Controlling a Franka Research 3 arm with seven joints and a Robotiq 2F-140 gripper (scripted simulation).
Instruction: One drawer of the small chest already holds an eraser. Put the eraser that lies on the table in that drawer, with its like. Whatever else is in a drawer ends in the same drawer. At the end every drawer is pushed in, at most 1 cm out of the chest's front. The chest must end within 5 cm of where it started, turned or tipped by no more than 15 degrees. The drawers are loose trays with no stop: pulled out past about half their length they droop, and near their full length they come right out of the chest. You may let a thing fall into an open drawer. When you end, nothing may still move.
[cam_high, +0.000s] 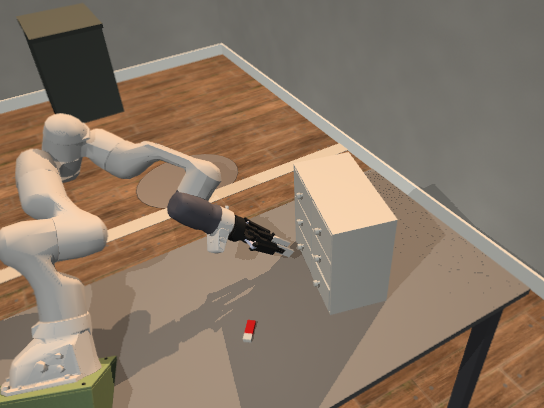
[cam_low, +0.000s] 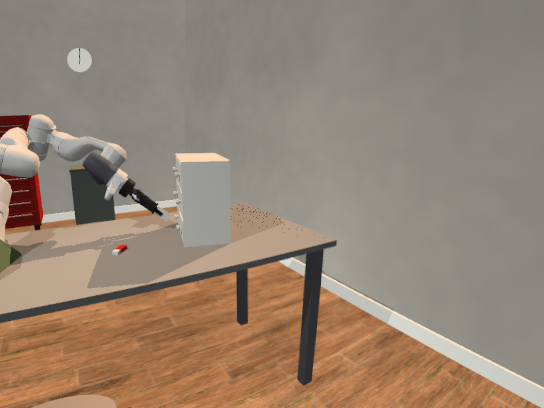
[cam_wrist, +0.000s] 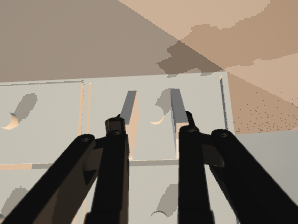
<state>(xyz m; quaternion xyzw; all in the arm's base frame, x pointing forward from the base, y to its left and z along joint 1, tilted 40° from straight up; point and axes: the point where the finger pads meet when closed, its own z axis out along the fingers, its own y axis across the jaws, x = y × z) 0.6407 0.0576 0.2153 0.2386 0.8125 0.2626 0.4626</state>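
Observation:
The small white chest (cam_high: 345, 225) stands on the table with its six drawers all looking pushed in; each front has one small knob. It also shows in the exterior view (cam_low: 202, 199). My gripper (cam_high: 290, 248) is partly open and empty, with its fingertips just in front of the far bottom drawer's knob (cam_high: 300, 246). In the wrist view the two black fingers stand either side of that knob (cam_wrist: 156, 116) without touching it. The red and white eraser (cam_high: 249, 330) lies flat on the table, well apart from the gripper. The drawers' contents are hidden.
The table's open top lies in front of the chest's drawers. A dark cabinet (cam_high: 70, 60) stands on the floor behind the arm. A round mat (cam_high: 170, 182) lies on the floor beyond the table.

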